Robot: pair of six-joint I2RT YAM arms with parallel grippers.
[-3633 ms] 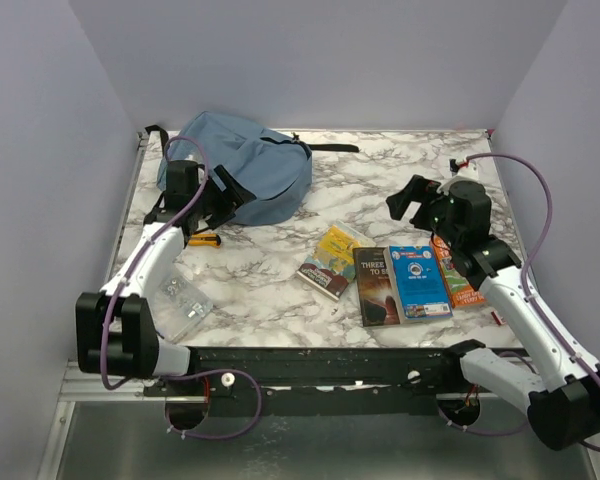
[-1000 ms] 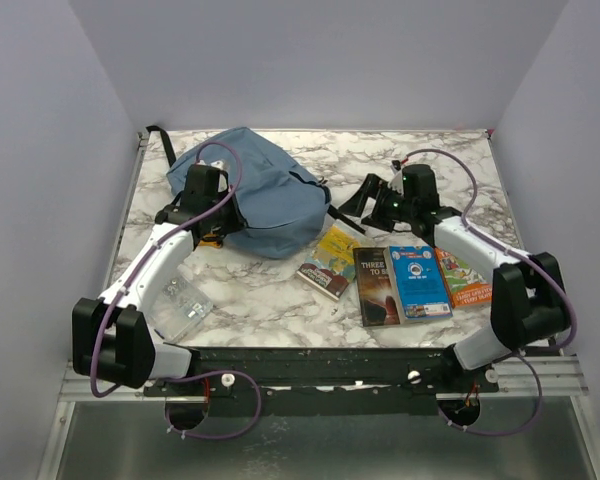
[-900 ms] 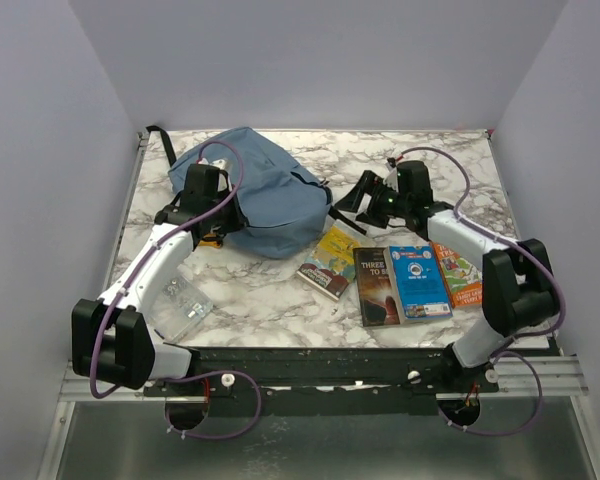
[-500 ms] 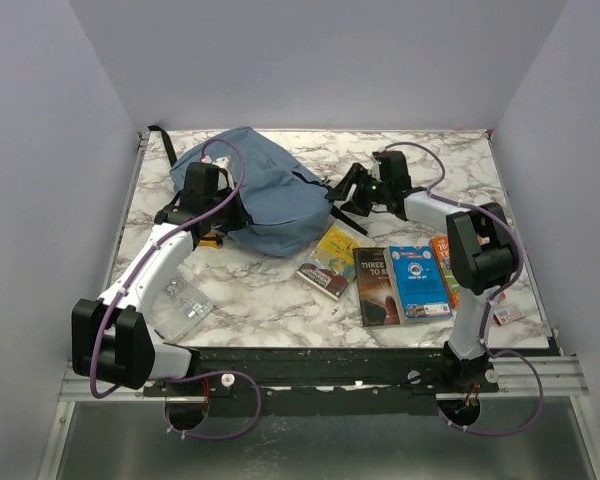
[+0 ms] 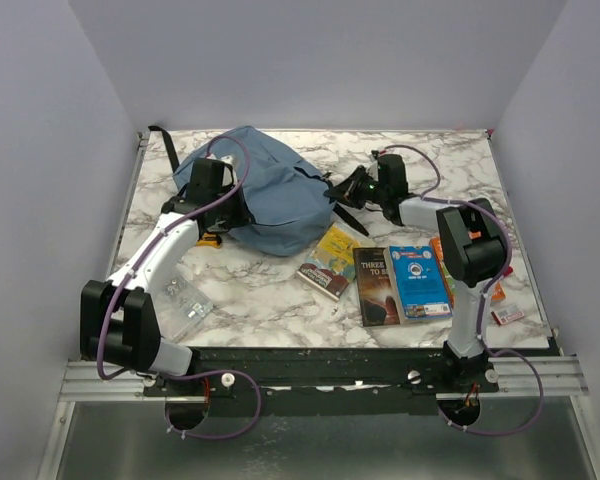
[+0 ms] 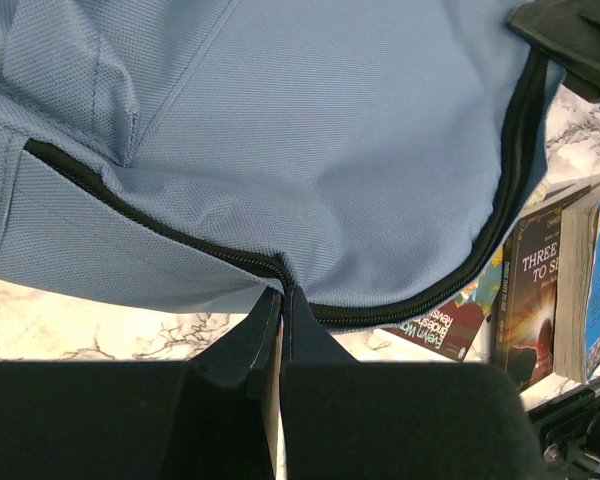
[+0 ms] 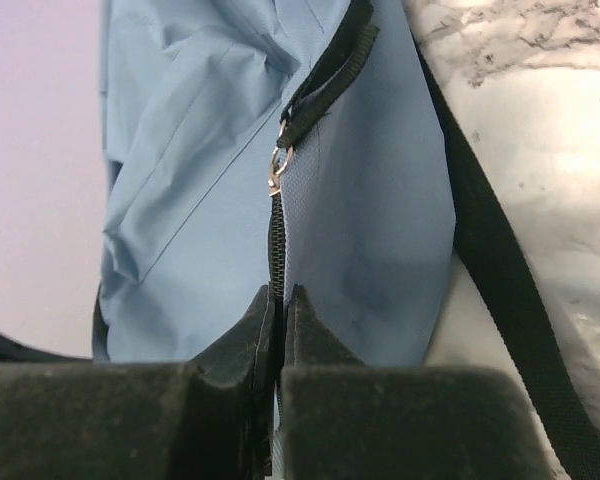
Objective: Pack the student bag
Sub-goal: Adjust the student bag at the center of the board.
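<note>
Lower left of the top view: a clear plastic packet [image 5: 185,303] lies flat on the marble tabletop [image 5: 270,290], well apart from the books.

Your left hand [image 6: 280,312] sits at the near left edge of the student bag [image 5: 265,190]. In the left wrist view its fingers are pressed together, pinching the blue fabric right where two black zip lines meet. A small yellow-and-black item [image 5: 210,240] pokes out from under the bag just below that arm; you cannot tell what it is.

The bag lies on its side at the upper left-centre of the tabletop, rounded bulk up, with a black strap [image 5: 158,133] trailing to the far left corner.

Your right hand [image 7: 280,305] reaches in from the right to the bag's right edge. In the right wrist view its fingers are together, clamped on the black zip track, with a silver ring [image 7: 277,170] on the zip just above them.

Centre to right, near the tabletop's front edge: a yellow book [image 5: 332,260] tilted, just beside the bag; then a dark book [image 5: 376,288] and a blue book [image 5: 418,281] side by side, touching; then an orange book [image 5: 446,262], mostly hidden behind the right arm.

Far right: a small red-and-white item [image 5: 507,316], too small to identify.
</note>
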